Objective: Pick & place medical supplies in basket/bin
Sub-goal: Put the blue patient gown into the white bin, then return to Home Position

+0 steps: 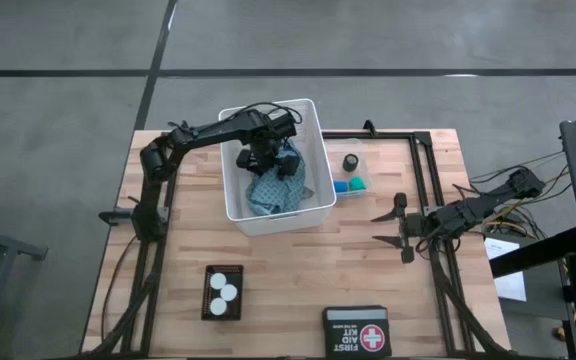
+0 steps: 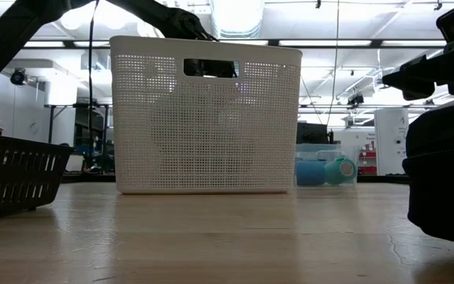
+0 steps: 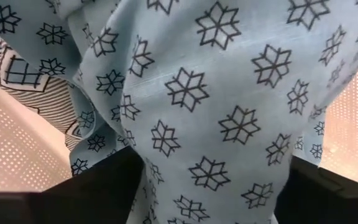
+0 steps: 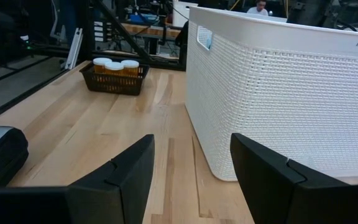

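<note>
One wooden table point(image 1: 298, 265), bright workshop behind

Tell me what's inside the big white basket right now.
The white basket holds the teal-blue patterned cloth, with the left gripper open above it. Anything beneath the cloth is covered.

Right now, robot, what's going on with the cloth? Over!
Left tool inside basket, open, cloth between its fingers. Right tool open, waiting right of basket. Nothing in the way.

First aid kit point(image 1: 356, 331) near table point(image 1: 298, 270) edge, apparently.
</note>
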{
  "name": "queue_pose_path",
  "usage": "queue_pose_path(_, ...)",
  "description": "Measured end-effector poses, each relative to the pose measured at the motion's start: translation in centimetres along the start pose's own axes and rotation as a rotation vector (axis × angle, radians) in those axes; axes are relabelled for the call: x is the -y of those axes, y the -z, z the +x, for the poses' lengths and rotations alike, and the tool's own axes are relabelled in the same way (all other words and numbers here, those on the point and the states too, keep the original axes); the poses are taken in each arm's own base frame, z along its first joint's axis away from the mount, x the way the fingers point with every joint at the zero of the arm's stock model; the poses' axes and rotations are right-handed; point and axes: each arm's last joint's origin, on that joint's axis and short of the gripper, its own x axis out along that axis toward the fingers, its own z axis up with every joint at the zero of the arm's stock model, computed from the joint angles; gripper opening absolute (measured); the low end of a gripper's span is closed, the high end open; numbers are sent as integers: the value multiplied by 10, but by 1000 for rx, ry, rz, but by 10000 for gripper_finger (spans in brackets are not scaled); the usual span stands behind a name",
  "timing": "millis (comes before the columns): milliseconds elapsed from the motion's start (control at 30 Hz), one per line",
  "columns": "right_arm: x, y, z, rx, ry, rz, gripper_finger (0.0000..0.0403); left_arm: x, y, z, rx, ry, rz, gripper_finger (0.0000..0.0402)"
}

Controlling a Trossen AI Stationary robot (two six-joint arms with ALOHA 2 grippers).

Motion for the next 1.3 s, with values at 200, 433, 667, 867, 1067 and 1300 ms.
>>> queue_pose_path(200, 0, 0, 0, 0, 0, 0, 206, 1, 0, 0, -3, 11, -7, 336)
queue_pose_path(433, 0, 0, 0, 0, 0, 0, 206, 2, 1, -4, -19, 51, 32, 341)
queue_pose_path(667, 0, 0, 0, 0, 0, 0, 206, 5, 4, -13, -37, 121, 139, 333)
queue_pose_path(867, 0, 0, 0, 0, 0, 0, 206, 4, 12, -32, -24, 166, 141, 332)
queue_pose_path(1067, 0, 0, 0, 0, 0, 0, 206, 0, 23, -62, 48, 210, 141, 331)
queue_pose_path(1300, 0, 0, 0, 0, 0, 0, 206, -6, 38, -105, 294, 188, 164, 332)
